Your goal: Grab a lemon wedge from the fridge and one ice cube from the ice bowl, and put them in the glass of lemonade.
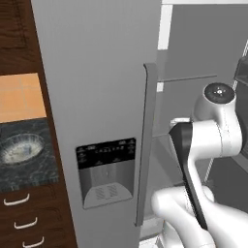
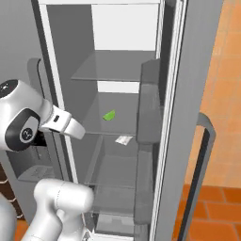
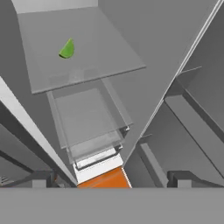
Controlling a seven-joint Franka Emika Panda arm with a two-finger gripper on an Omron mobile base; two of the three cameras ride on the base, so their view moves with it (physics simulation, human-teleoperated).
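The grey fridge (image 1: 97, 72) has its right door (image 2: 188, 94) swung open. A small green lemon wedge (image 2: 109, 115) lies on a glass shelf (image 2: 117, 127) midway up the compartment. In the hand view the lemon wedge (image 3: 67, 49) sits at the upper left on that shelf (image 3: 100, 48), well ahead of my gripper (image 3: 109, 181). The two fingertips (image 3: 38, 181) stand wide apart, open, with nothing between them. The ice bowl (image 1: 22, 147) rests on the dark counter left of the fridge. The glass of lemonade is out of view.
The closed left door carries a black dispenser panel (image 1: 105, 172) and a long handle (image 1: 147, 145). More glass shelves (image 2: 113, 66) and a drawer (image 3: 89, 118) stand above and below the wedge. Door bins (image 2: 148, 117) line the open door. Wooden drawers (image 1: 24, 218) sit under the counter.
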